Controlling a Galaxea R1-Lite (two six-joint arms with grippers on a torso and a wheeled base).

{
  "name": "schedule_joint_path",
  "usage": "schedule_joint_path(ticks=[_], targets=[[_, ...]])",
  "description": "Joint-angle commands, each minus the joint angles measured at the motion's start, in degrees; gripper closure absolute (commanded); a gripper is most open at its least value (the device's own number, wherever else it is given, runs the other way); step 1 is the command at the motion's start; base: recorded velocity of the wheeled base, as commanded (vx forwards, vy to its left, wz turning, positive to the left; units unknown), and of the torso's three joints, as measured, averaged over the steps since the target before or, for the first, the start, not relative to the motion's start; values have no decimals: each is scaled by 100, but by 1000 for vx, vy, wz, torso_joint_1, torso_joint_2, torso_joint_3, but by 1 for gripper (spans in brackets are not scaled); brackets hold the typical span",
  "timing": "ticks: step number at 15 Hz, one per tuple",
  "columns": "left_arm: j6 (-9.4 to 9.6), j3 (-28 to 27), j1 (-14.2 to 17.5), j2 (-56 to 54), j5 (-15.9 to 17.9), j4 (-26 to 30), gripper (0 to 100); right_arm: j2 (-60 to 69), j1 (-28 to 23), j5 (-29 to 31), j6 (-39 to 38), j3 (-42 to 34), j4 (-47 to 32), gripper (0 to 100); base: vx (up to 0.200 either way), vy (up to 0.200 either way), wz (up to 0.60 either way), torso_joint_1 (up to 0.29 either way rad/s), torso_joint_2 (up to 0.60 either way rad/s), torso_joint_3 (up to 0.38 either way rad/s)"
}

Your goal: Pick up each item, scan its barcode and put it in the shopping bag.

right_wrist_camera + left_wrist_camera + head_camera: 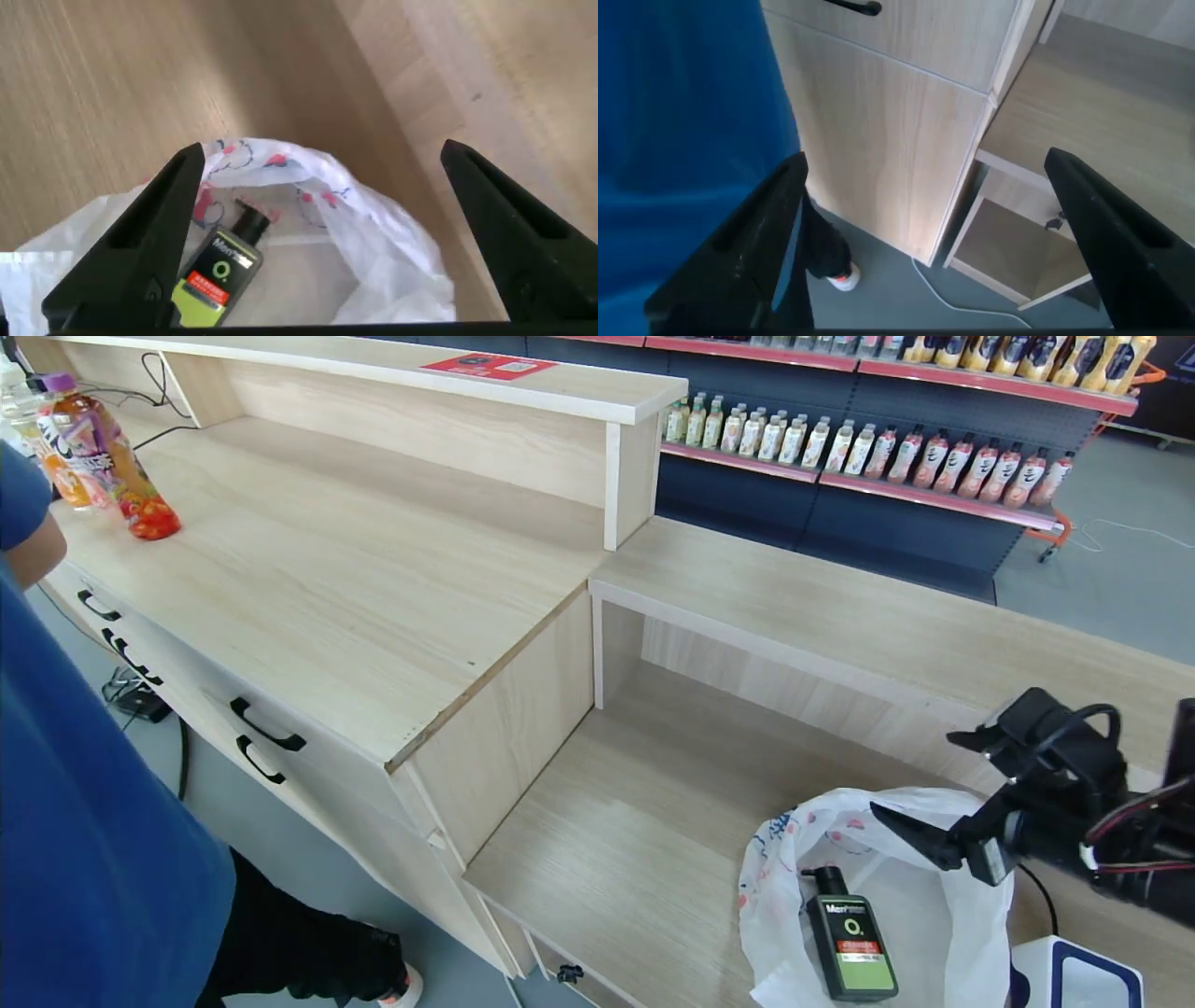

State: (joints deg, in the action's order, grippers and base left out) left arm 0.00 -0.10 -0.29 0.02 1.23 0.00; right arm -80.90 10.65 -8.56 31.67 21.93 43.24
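1. Where the head view takes in the wooden surface point(327, 616), the left wrist view gives its cabinet front point(896, 121) and the floor point(896, 289).
2. Shopping bag point(962, 915) stands open on the lower surface.
3. Right pincer point(934, 784) is spread wide over the bag, empty.
4. Left pincer point(924, 161) is spread wide, empty, near the cabinet front.
5. Green bottle point(850, 947) lies inside the bag; drink bottles point(112, 457) stand at the upper surface's far left.

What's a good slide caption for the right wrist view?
Open right gripper poised over the white shopping bag, green bottle lying inside.
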Motion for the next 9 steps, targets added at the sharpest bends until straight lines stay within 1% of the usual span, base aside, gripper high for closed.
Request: schedule_joint_path(ticks=[1, 3, 6, 7, 9], targets=[[0, 1, 3, -2, 0, 0, 0, 1129, -213, -225, 331, -49, -35, 0, 0, 0, -600, -2, 2, -2], [0, 1, 3, -2, 0, 0, 0, 1392, -301, -225, 507, -75, -26, 0, 0, 0, -600, -5, -2, 7], [0, 1, 3, -2, 0, 0, 0, 1665, -371, -181, 516, -57, -44, 0, 0, 0, -600, 10, -2, -1], [0, 1, 3, -2, 0, 0, 0, 1709, -459, -93, 516, -49, -44, 0, 0, 0, -600, -2, -2, 2], [0, 1, -6, -2, 0, 0, 0, 1841, -503, 320, 410, -145, -202, 0, 0, 0, -600, 5, 5, 2]])
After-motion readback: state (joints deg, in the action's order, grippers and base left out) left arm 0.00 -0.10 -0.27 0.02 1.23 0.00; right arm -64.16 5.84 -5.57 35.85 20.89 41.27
